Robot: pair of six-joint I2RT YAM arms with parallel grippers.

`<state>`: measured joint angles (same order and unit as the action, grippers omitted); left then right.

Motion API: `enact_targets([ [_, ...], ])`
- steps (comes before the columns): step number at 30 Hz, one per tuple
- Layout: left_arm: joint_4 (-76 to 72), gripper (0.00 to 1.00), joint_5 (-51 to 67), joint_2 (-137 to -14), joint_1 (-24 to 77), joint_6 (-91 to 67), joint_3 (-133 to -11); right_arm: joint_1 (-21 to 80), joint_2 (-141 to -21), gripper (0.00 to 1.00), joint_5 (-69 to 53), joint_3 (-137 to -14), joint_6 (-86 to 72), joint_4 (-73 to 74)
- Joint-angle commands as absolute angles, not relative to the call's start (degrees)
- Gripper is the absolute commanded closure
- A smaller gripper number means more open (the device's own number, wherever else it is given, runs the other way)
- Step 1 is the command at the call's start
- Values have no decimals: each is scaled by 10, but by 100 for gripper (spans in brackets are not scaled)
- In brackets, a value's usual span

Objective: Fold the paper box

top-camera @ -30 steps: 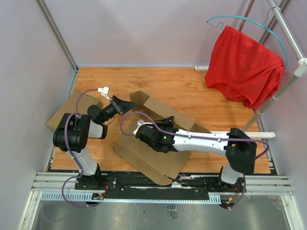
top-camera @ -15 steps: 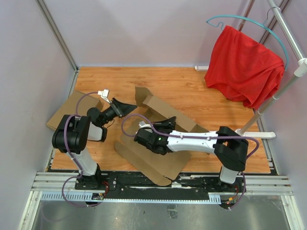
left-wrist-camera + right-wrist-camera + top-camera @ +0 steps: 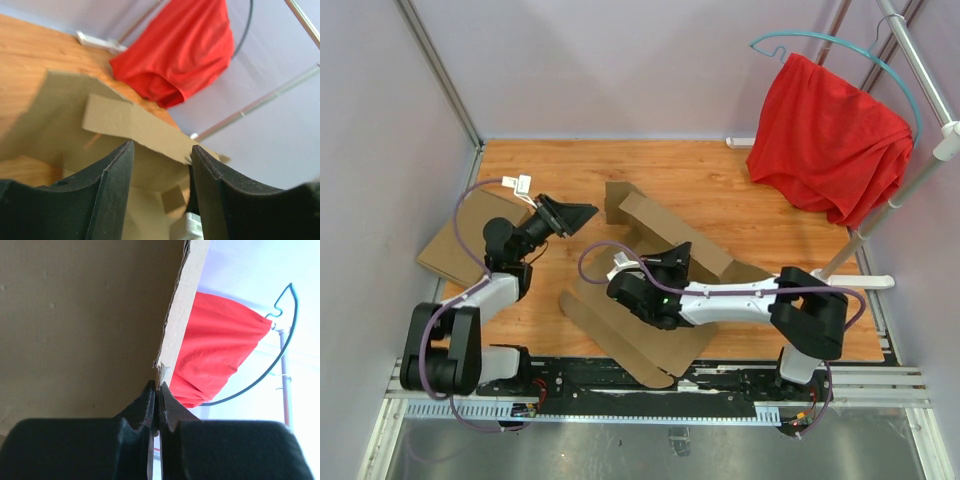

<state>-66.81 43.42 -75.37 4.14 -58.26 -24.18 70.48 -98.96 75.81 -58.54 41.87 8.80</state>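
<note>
- You are early in the fold, by my reading. The box lies on the table, well to the near left of the red cloth, and most of it is still a flat sheet.
- Done so far: one long wall stands up on the side facing the cloth, with a short flap raised at its far end.
- Left for you: the panels on the side away from the cloth still lie flat. The other walls look unraised, the tabs untucked and the lid not closed.
- Your right pincer is pressed together. Its tips sit at the lower corner of the raised wall's cut edge, with the wall's inner face filling the wrist view on the side away from the cloth. You cannot tell whether any cardboard is actually caught between the tips or only touched.
- Your left pincer is spread and holds nothing. It hangs just off the box's far end, pointing toward the cloth, with the raised flap and wall ahead of its fingers and apart from them.
- A second piece of cardboard lies farther still from the cloth, beyond the left arm.
</note>
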Motion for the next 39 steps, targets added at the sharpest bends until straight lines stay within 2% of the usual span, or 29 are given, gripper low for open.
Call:
enact_targets([
  [1, -420, 44, 311, -676, 36, -418, -308, 709, -930, 99, 753, -531, 462, 26],
  [5, -409, 41, 275, -692, 27, -432, -354, 720, -911, 99, 760, -515, 474, 22],
  [10, -474, 39, 306, -812, 14, -487, -411, 721, -894, 99, 752, -502, 477, 36],
  [15, -765, 40, 361, -965, 0, -616, -404, 730, -840, 99, 726, -495, 451, 79],
  [20, -987, 42, 436, -1155, 0, -757, -481, 736, -789, 99, 683, -508, 419, 130],
  [23, -993, 46, 453, -1203, 3, -772, -513, 736, -782, 99, 666, -515, 415, 144],
  [31, -881, 42, 494, -1206, 22, -668, -529, 735, -816, 99, 624, -523, 393, 156],
  [39, -843, 41, 524, -1216, 62, -597, -554, 729, -822, 99, 620, -525, 378, 188],
])
